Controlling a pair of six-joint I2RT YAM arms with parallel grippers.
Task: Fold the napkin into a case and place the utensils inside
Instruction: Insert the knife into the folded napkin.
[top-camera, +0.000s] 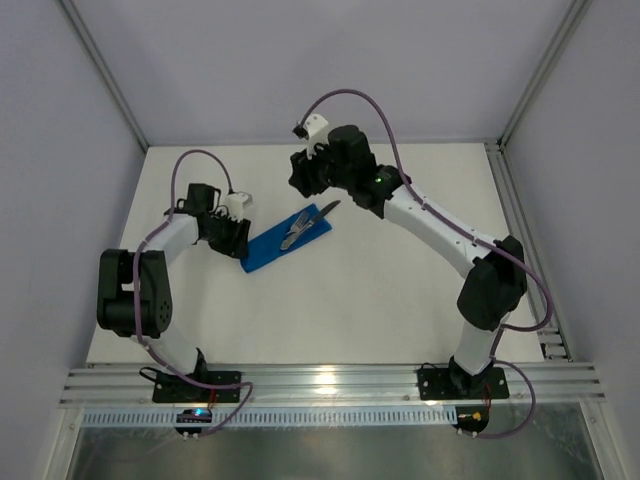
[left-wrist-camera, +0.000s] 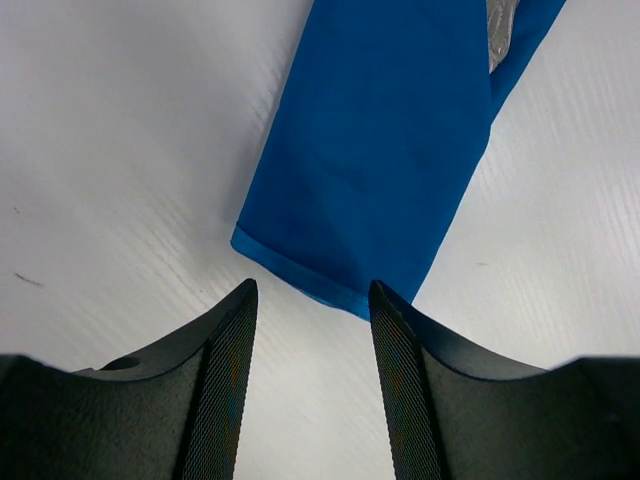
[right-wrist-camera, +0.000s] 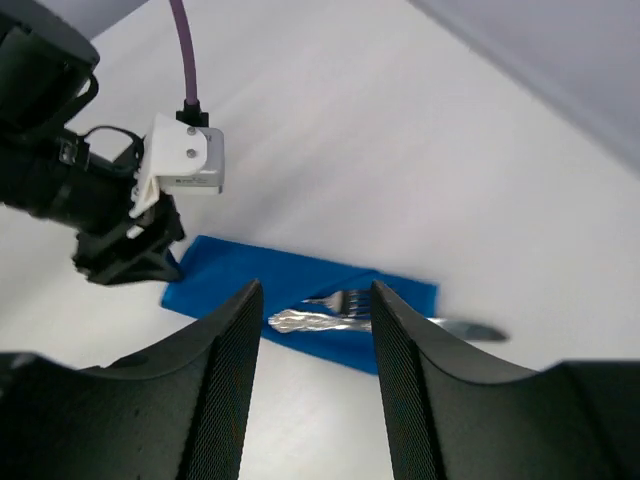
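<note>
- Late step, by the look of it: blue napkin already folded into a narrow case, slanting across mid-frame on the white bench.
- At its upper-right end, utensils; knife tip past the edge. Tucked in or merely on top: cannot tell.
- Left pincer: open, empty, just short of the hem.
- Right pincer: open, empty, above the fork.
- Likely next: nudging the metal deeper.
- From the right wrist and the top view: fork tines. From the left wrist: hem, plus a metal sliver at upper right.
</note>
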